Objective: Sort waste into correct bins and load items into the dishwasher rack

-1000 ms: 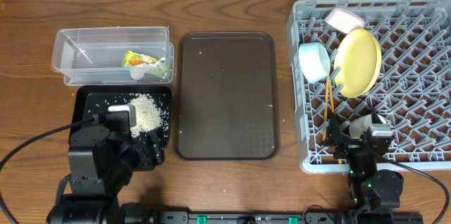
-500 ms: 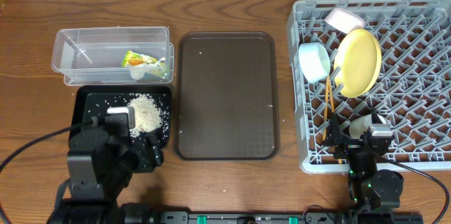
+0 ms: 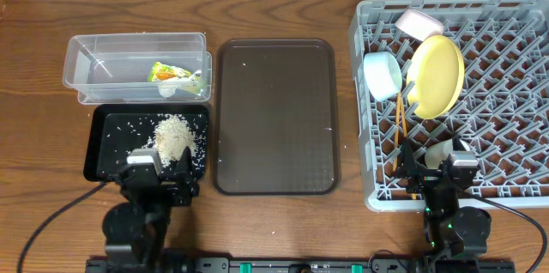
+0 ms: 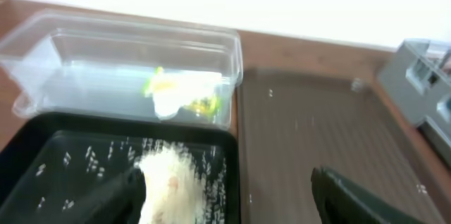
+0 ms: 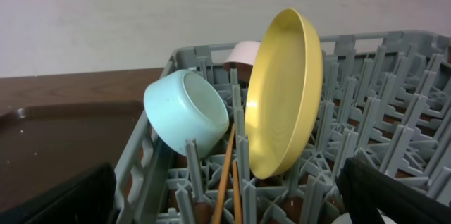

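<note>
Our left gripper (image 3: 159,168) hangs with jaws released at the black tray's (image 3: 107,120) near edge, the rice (image 3: 174,134) just beyond it. Our right gripper (image 3: 437,163) gapes empty over the rack's (image 3: 515,101) near wall. The brown tray (image 3: 274,118) lies between them.

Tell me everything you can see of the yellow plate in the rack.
The yellow plate is round, plain and smooth, plastic-looking, with a raised rim. It stands on edge, slightly tilted, between pegs in the left half of the grey rack. The light-blue bowl sits close beside it; chopsticks rise near its lower edge, contact unclear. Nothing grips it.
</note>
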You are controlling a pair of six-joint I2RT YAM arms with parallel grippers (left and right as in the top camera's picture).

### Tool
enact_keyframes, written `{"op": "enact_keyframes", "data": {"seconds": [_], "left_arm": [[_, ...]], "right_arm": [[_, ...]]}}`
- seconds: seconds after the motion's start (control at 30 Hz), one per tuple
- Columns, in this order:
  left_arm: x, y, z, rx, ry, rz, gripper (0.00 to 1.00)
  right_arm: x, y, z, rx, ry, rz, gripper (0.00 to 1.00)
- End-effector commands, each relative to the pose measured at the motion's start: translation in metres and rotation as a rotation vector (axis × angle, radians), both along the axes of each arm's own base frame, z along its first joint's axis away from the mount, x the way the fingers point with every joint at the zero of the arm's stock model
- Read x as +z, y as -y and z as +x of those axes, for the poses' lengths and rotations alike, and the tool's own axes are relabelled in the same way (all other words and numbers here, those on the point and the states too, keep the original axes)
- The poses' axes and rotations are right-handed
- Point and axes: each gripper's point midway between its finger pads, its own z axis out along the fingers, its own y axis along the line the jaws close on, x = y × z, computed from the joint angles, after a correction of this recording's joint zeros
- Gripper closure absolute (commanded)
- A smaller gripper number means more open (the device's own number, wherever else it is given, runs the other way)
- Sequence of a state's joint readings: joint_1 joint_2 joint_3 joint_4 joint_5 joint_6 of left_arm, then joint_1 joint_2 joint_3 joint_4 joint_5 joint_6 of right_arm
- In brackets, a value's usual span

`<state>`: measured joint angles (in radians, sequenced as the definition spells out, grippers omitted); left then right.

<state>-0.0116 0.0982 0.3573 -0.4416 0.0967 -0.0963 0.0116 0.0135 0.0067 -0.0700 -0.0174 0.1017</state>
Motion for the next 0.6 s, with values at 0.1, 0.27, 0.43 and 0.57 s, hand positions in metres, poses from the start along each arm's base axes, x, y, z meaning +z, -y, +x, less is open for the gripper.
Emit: {"op": "enact_keyframes", "data": {"seconds": [0.1, 0.27, 0.43, 0.57], "left_arm": [[0.000, -0.003, 0.016, 0.016, 0.184, 0.018, 0.22], [0.006, -0.010, 0.027, 0.058, 0.318, 0.020, 0.22], [-0.015, -0.010, 0.031, 0.057, 0.292, 0.020, 0.22], [-0.042, -0.010, 0.030, 0.056, 0.180, 0.025, 0.22]], "right_arm": [[0.000, -0.002, 0.000, 0.005, 0.004, -0.006, 0.01], [0.000, -0.002, 0.000, 0.005, 0.004, -0.006, 0.01], [0.000, -0.002, 0.000, 0.006, 0.004, -0.006, 0.01], [0.000, -0.002, 0.000, 0.005, 0.004, -0.006, 0.01]]}}
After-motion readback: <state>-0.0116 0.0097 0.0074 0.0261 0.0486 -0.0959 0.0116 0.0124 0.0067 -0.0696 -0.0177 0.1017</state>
